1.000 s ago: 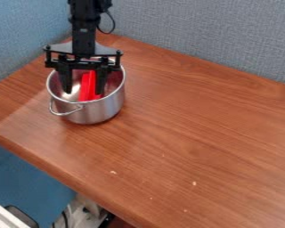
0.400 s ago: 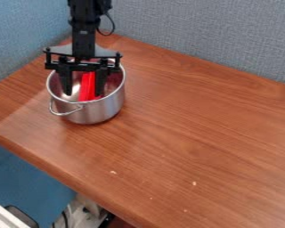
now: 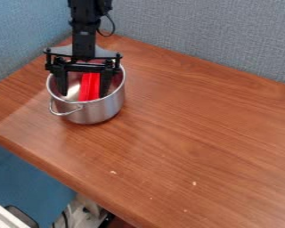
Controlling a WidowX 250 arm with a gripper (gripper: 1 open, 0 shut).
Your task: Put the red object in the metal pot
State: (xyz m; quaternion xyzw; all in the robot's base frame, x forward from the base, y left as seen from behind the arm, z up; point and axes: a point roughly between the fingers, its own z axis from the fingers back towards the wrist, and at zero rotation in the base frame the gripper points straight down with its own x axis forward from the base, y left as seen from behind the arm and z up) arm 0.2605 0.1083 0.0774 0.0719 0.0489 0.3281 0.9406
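The metal pot (image 3: 88, 105) stands on the left part of the wooden table (image 3: 192, 125), a loop handle facing the front left. The red object (image 3: 92, 85) stands inside it, leaning against the inner wall. My gripper (image 3: 82, 78) points straight down into the pot mouth, its black crossbar spanning the rim. The fingers stand apart on either side of the red object, so the gripper is open. The fingertips are visible inside the pot.
A blue-grey fabric wall rises behind the table. The table's front edge (image 3: 61, 169) runs diagonally from left to bottom right, with floor clutter (image 3: 79, 216) below it.
The gripper has opened and let go of the red object, which now rests in the pot. The arm has stayed in place.
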